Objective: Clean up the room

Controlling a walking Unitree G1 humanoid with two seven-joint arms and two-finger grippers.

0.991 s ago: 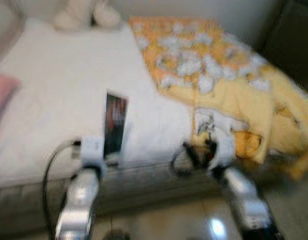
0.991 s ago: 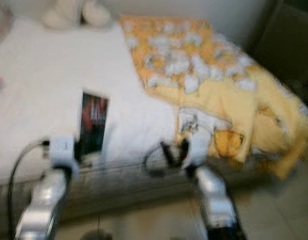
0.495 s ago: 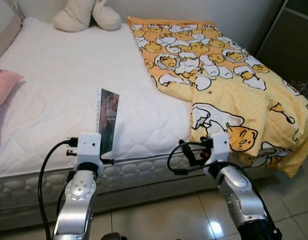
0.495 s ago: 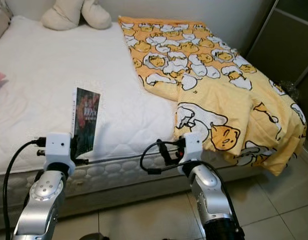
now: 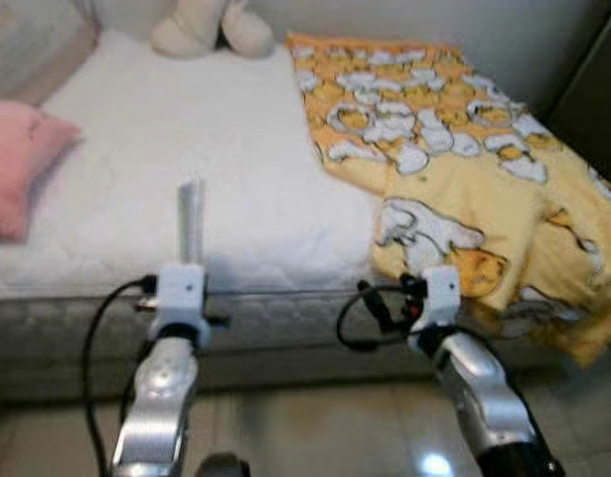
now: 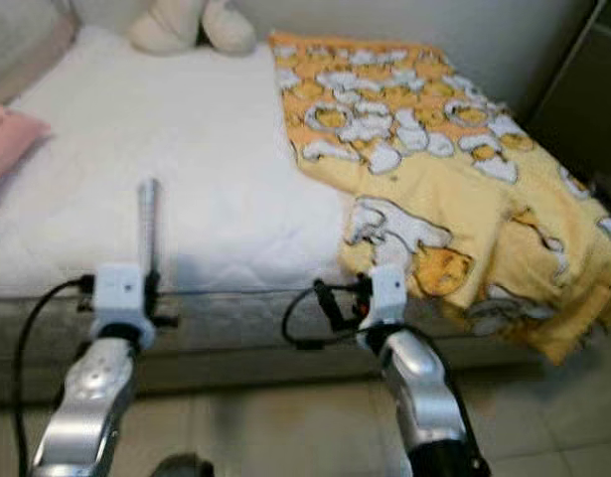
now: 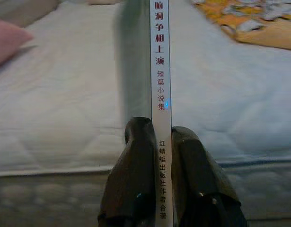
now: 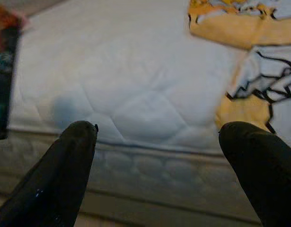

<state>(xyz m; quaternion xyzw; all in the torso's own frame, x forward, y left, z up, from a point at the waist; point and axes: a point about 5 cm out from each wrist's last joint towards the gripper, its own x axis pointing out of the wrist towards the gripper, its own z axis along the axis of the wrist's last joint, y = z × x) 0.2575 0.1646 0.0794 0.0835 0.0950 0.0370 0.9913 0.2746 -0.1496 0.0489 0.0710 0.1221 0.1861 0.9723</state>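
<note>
Item in hand: your left gripper (image 7: 163, 142) is clenched on a thin book (image 7: 160, 94), spine facing the wrist camera, held upright; the book rises straight out from between the jaws, above the near edge of the bed (image 5: 235, 199).
Left jaws: closed on the lower end of the spine, one finger on each cover.
Right gripper (image 8: 157, 137): jaws spread wide and holding nothing; the quilted mattress edge lies straight ahead between them.
Progress: you have one stray item lifted off the bed, so judge the task as early; the book is not yet put away.
Left to do: the yellow patterned blanket (image 5: 454, 149) lies rumpled and hangs over the bed's corner beyond the right jaws; the pink pillow (image 5: 22, 164) and the cream plush toy (image 5: 201, 30) sit on the far side of the mattress from the jaws.
Left wrist view adds: printed characters down the spine, and how the fingers (image 7: 136, 161) pinch it.
Head views add: both arms together, the blanket's full spread, the tiled floor (image 6: 275, 417) below.
Right wrist view adds: the book's dark cover (image 8: 3, 71), off to one side of the right jaws.
</note>
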